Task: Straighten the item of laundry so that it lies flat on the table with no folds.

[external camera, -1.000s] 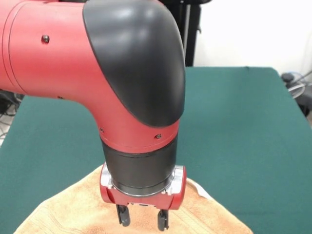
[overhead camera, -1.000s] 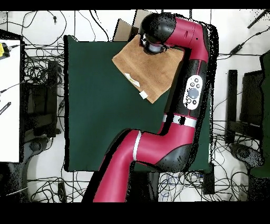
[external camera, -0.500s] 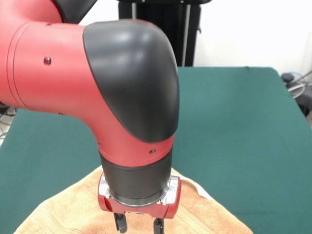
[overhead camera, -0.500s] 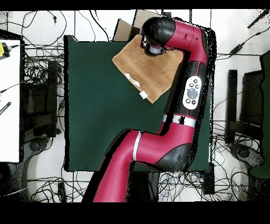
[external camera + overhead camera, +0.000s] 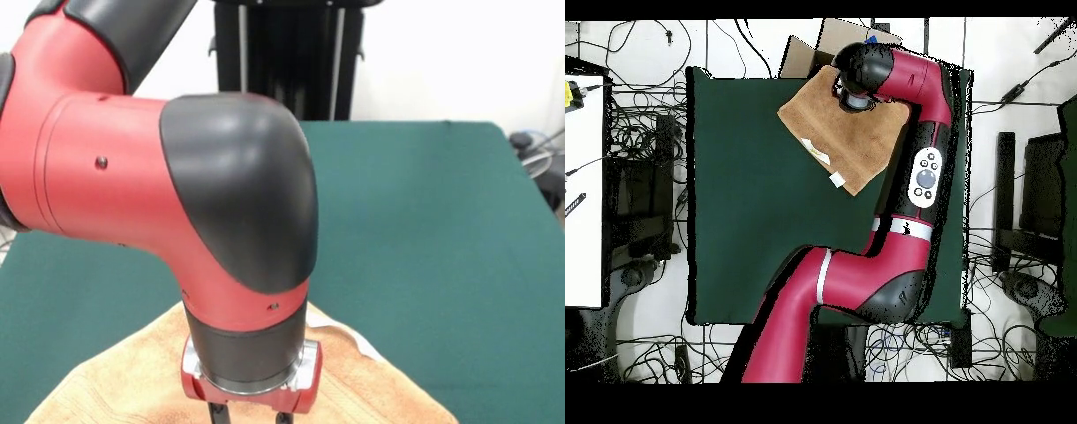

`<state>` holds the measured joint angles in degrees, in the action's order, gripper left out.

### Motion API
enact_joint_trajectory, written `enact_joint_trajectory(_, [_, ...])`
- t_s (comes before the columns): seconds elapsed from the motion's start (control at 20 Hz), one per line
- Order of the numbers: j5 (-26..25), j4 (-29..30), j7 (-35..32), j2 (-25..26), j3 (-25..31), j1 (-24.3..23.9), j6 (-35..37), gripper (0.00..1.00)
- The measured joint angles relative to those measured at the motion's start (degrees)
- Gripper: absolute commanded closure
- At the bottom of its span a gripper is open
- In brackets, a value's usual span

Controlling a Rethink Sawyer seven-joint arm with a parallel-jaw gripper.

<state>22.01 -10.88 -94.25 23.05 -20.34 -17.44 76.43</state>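
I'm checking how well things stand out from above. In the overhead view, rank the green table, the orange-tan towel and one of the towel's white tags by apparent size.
1. The dark green felt-topped table, by far the largest.
2. The orange-tan terry towel.
3. The small white tag on the towel's edge, smallest.

Rough orange-tan terry towel point(image 5: 132, 380) on a matt green felt surface point(image 5: 441, 230); glossy red and black plastic arm point(image 5: 177, 194).

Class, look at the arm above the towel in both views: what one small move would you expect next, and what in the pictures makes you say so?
Probably a short drop straight down onto the towel. The gripper hangs right over the cloth near the table's edge, its tips cut off at the front view's bottom edge. Whether it is touching cannot be seen, but it is open.
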Motion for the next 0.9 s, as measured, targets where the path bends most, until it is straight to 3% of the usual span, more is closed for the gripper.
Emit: enact_joint_trajectory(0.9, [-3.2, 1.0, 0.0, 1.3, 0.3, 0.3, -6.8, 0.00])
